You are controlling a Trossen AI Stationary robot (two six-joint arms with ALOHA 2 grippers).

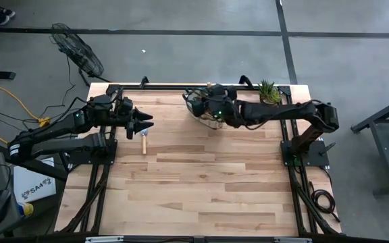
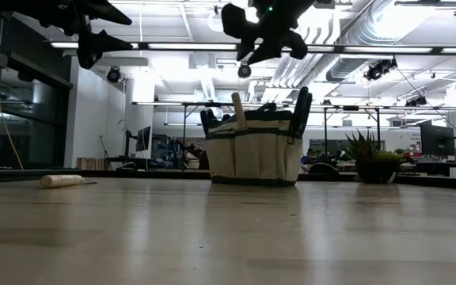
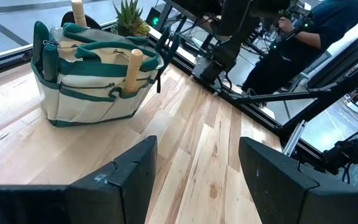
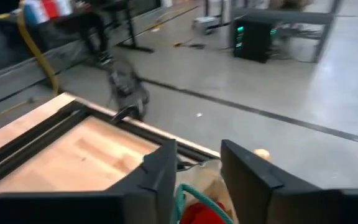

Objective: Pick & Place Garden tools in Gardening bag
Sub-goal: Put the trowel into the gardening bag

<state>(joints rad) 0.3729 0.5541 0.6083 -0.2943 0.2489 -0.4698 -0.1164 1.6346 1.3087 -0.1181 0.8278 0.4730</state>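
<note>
The beige gardening bag (image 3: 92,81) with green trim stands upright near the table's far edge. Wooden handles (image 3: 133,65) and green pruner handles (image 2: 301,111) stick up out of it, and red cloth (image 4: 204,214) shows inside. One wooden-handled tool (image 1: 144,141) lies flat on the table, left of the bag (image 2: 253,154). My right gripper (image 4: 197,171) hovers open just above the bag (image 1: 193,108), nothing between its fingers. My left gripper (image 1: 147,122) stands open in the air above the lying tool (image 2: 62,180).
A small potted plant (image 1: 270,92) stands at the table's far right corner, right of the bag. Black frame rails (image 1: 161,86) run along the table's edges. The wide near half of the wooden table (image 1: 201,196) is bare. A person (image 3: 303,43) stands beyond the table.
</note>
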